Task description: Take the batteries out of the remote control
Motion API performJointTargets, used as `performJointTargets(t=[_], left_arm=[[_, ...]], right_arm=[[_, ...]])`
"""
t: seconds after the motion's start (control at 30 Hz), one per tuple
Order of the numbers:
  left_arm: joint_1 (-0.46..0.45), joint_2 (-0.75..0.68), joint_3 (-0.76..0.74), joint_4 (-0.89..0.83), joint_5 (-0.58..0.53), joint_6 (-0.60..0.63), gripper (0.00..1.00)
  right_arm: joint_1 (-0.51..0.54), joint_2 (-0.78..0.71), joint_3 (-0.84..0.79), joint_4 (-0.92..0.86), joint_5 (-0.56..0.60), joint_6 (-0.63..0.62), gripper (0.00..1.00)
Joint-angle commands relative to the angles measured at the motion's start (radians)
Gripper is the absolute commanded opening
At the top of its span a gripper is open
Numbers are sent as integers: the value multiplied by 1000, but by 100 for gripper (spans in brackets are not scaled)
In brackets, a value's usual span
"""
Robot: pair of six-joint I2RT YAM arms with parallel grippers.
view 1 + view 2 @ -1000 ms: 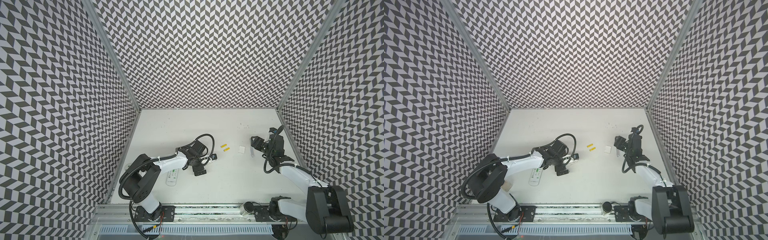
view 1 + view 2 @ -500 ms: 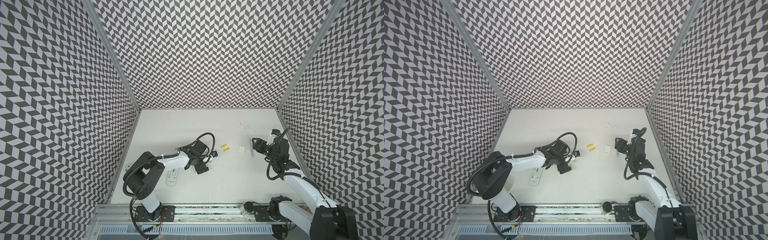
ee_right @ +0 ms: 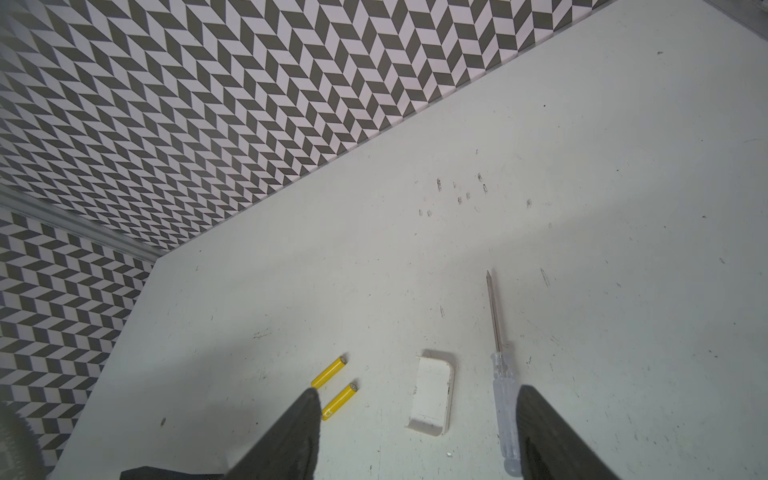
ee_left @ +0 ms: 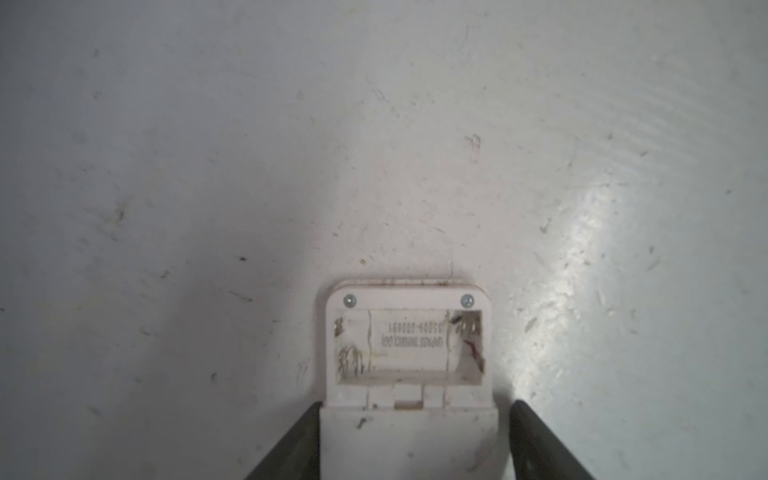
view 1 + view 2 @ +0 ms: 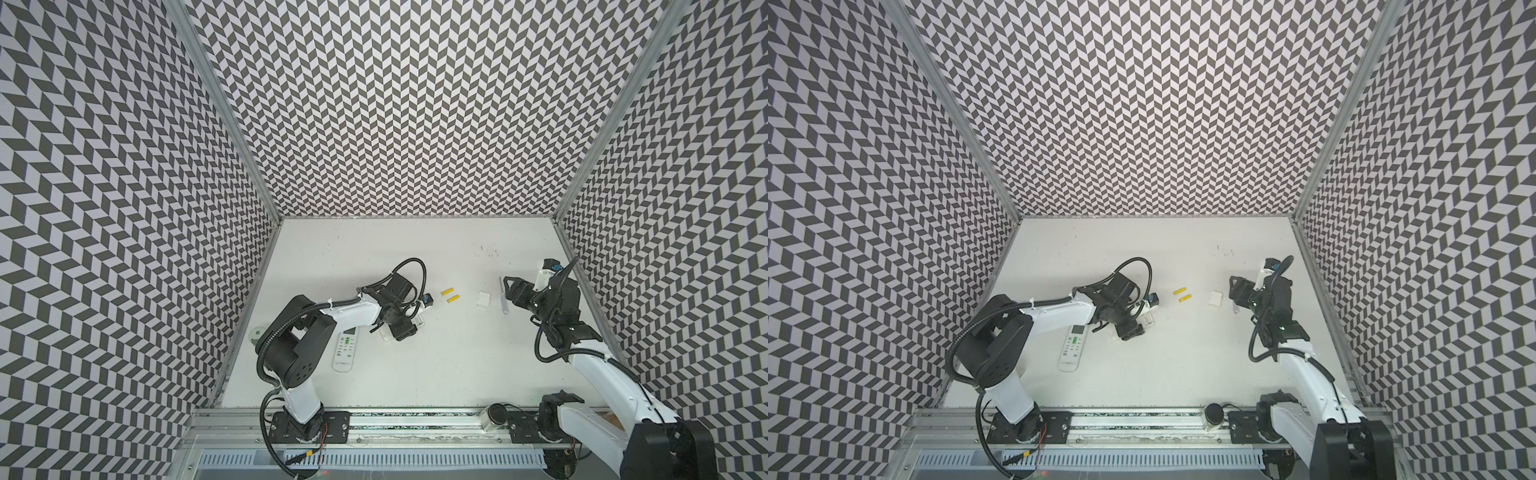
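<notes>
Straddling a face-down remote (image 4: 409,440), the left gripper (image 4: 415,404) stands part-open, a thin gap beside 1 finger (image 4: 540,440); only its wrist view reveals the empty compartment (image 4: 409,345). Right gripper (image 3: 417,390) gapes, holding nothing. 2 yellow batteries (image 5: 453,298) lie central on the table (image 5: 415,249).

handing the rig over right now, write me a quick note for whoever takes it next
Left gripper: jaws stand either side of the white remote, which lies back up; whether they grip it is unclear.
Right gripper: open, empty, over the screwdriver and battery cover.
Things: two yellow batteries lie side by side on the table, near the cover.
Done: cover off; that remote's battery bay is empty.
Left: a second remote lies buttons up by the left arm. Its back is hidden, so check it for batteries.
</notes>
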Motion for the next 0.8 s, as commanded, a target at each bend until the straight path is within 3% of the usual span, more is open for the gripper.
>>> performJointTargets(t=[0.0,0.3,0.5,0.77], left_arm=[[-9,40,-21,-34,-21,5,59],[0,6,8,-11,-70,-10,41],[18,-20,84,12,-120,-85,37],[149,-82,89,123,-224,-171,36]], right_arm=[[2,-22,-20,35,-3,-7,72],[3,-18,0,17,-11,-11,72],[5,3,17,9,-10,-10,72],[7,-6,8,2,0,-11,72]])
